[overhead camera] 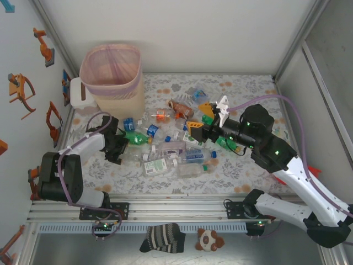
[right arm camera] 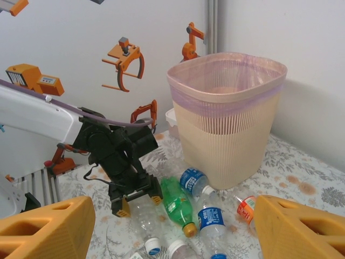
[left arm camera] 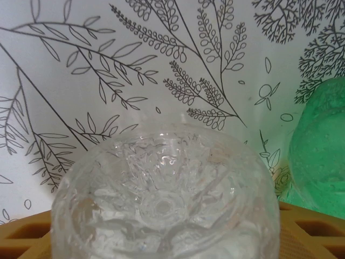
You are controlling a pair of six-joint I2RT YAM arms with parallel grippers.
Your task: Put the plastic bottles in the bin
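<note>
Top external view: the plastic bottles [overhead camera: 171,148] lie heaped mid-table on the floral table [overhead camera: 253,174], all outside the bin [overhead camera: 118,102], which stands upright at the back-left corner. The left gripper [overhead camera: 118,147], fingers spread wide, straddles 1 clear bottle [left arm camera: 161,199] at the pile's left edge, with 1 green bottle [left arm camera: 318,145] just beside it. The right gripper [overhead camera: 199,117], likewise gaping and holding nothing, hangs over the pile's right side.
</note>
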